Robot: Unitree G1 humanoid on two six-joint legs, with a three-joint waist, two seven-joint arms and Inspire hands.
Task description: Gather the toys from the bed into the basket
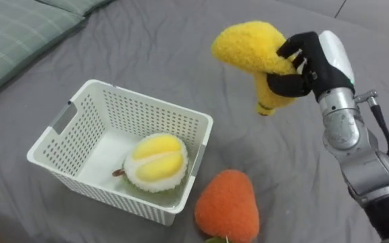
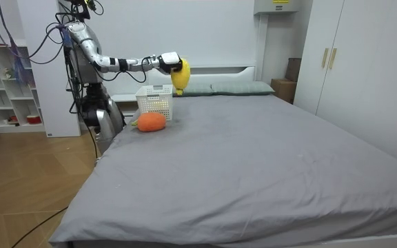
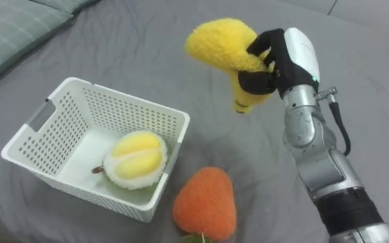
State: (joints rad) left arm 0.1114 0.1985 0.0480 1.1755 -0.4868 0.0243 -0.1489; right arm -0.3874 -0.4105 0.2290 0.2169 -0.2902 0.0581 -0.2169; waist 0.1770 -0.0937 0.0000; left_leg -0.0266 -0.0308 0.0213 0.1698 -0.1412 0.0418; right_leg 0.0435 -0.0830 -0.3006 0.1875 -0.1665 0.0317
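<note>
My right hand is shut on a yellow plush banana, holding it in the air above the grey bed, to the right of the basket. The white plastic basket sits on the bed with a yellow plush durian inside it. An orange plush fruit lies on the bed just off the basket's near right corner. In the room view I stand at the bed's side with the right hand stretched out past the basket, the banana hanging from it.
A green checked pillow lies at the far left of the bed. The grey sheet stretches open beyond and right of the basket. In the room view a white shelf stands behind me and a wardrobe at the room view's right.
</note>
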